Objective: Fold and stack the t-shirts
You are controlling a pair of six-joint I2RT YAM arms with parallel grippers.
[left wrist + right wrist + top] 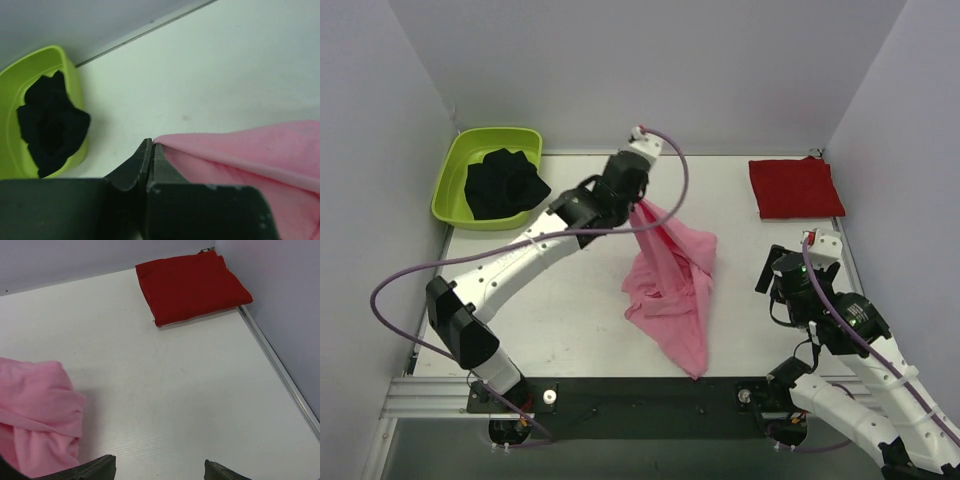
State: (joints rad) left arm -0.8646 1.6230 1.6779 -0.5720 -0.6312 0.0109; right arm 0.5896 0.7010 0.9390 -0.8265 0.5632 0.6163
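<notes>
Left gripper (pixel 638 207) pinched shut on the upper edge of the pink t-shirt (pixel 670 285), which drapes crumpled mid-table (pixel 570 320); right gripper (pixel 159 471) wide, holding nothing; red t-shirt (pixel 796 187) folded, far-right corner.

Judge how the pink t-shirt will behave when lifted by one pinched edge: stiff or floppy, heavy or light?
Probably floppy: the pink t-shirt hangs in loose folds from the left gripper, its lower end on the table. Likely light, since a pinch on one edge holds it up. It may bunch or swing when moved.
</notes>
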